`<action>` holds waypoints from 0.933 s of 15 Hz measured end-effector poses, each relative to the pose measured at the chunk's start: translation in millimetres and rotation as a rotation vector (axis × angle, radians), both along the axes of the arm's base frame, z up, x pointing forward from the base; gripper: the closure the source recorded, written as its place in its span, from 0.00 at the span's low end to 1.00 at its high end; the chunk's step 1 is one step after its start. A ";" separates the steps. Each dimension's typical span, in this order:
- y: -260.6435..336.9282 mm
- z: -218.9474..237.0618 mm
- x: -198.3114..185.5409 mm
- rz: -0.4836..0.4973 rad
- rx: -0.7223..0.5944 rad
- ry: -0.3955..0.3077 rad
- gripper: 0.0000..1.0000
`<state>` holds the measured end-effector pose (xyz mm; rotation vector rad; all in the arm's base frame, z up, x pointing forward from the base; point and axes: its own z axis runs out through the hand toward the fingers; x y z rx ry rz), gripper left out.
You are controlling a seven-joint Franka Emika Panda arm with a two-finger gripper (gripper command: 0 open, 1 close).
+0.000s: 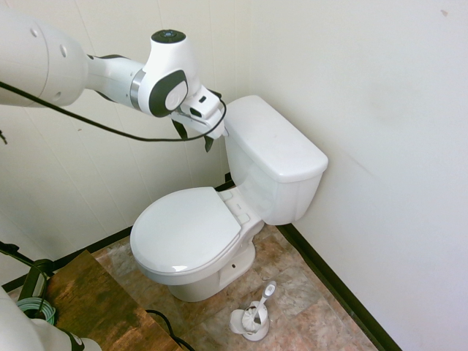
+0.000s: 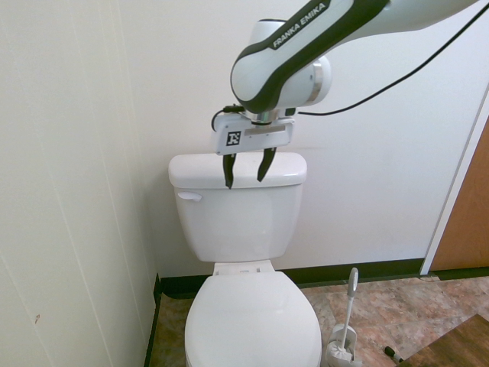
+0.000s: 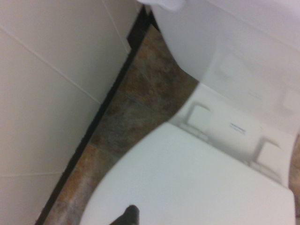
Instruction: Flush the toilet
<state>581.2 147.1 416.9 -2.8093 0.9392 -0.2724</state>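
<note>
Open jaws hang by the toilet tank

The gripper [image 2: 244, 183] points down with its jaws wide apart and nothing between them. The toilet [image 2: 241, 229] is right by the jaws: its tank stands just behind them in the second exterior view, where the tips overlap the tank lid [image 2: 283, 170] and the tank's upper front. Whether anything touches there, I cannot tell.

The lever [image 2: 190, 196] sits to the side of the jaws, toward the panelled wall [image 2: 65, 183], and a little lower than the tips. In the first exterior view the hand hides it. Well below the jaws lies the seat lid [image 2: 254, 321], closed over the bowl [image 1: 199, 287].

Far down from the jaws, on the side away from the panelled wall, the brush [image 2: 352, 284] stands upright in its holder [image 2: 337, 353] on the floor [image 2: 405, 306]. A wooden top [image 1: 106, 307] is also well below the jaws, farther out from the tank.
</note>
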 end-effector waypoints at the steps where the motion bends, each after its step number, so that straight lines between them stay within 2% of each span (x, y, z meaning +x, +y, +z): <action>1: 11.3 -0.2 11.9 0.012 0.009 -0.008 0.00; 6: 52.4 -40.0 82.7 0.024 -0.010 -0.016 0.00; 10: 45.9 -71.7 140.9 -0.016 -0.034 -0.022 0.00; 11: 44.3 -74.0 151.4 -0.028 -0.036 -0.015 1.00; 14: 52.9 -71.5 165.7 -0.041 -0.024 0.032 1.00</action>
